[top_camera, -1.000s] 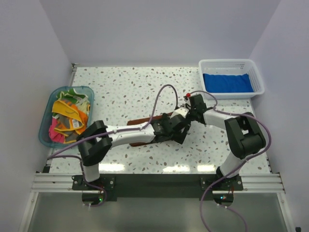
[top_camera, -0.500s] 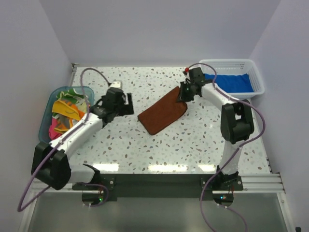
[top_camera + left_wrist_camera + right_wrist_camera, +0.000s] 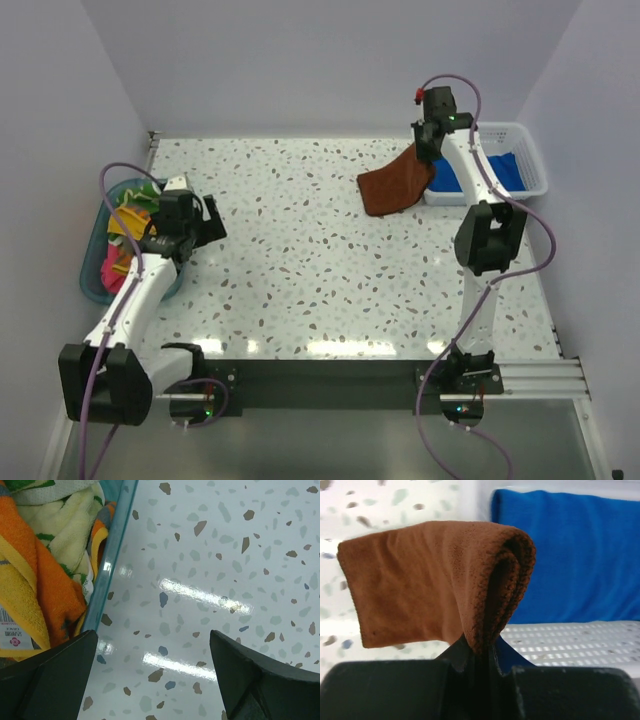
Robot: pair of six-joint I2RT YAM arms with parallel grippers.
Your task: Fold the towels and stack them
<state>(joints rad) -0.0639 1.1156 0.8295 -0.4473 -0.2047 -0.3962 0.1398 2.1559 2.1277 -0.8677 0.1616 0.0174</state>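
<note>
Speckled bench point(image 3: 300, 260) with two arms mounted at its near edge. A white mesh basket point(image 3: 535, 160) stands at the far right corner, and a translucent teal tub point(image 3: 92, 280) stands at the left edge. A folded royal blue towel point(image 3: 500, 170) lies flat inside the basket. A loose heap of orange, yellow and green-patterned towels point(image 3: 135, 235) fills the tub.

A rust brown towel point(image 3: 420, 580), doubled over on itself, hangs from the right gripper point(image 3: 480, 650). The jaws are pinched nearly closed on the folded edge. The towel is raised above the bench just beside the basket's left rim, with the blue towel behind it in the wrist view. Whether its lower edge touches the bench cannot be told.

The left gripper point(image 3: 154, 640) hovers over the tub's right wall with its jaws spread wide and nothing between them.
</note>
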